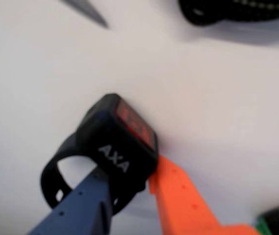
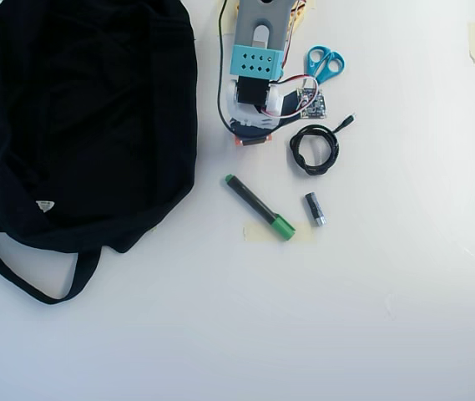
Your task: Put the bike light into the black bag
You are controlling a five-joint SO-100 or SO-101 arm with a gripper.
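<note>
In the wrist view the bike light is a small black block with a red lens face, white "AXA" lettering and a loop strap at its left. My gripper is shut on it, the blue finger against its left side and the orange finger against its right. Whether it is lifted off the white table I cannot tell. In the overhead view the gripper points down from the top centre and the arm hides the light. The black bag lies floppy at the left, its strap trailing below.
A green-capped marker lies just below the gripper, with a small grey-black cylinder to its right. The coiled black cable sits right of the gripper and shows in the wrist view's top right. Blue scissors lie beside the arm.
</note>
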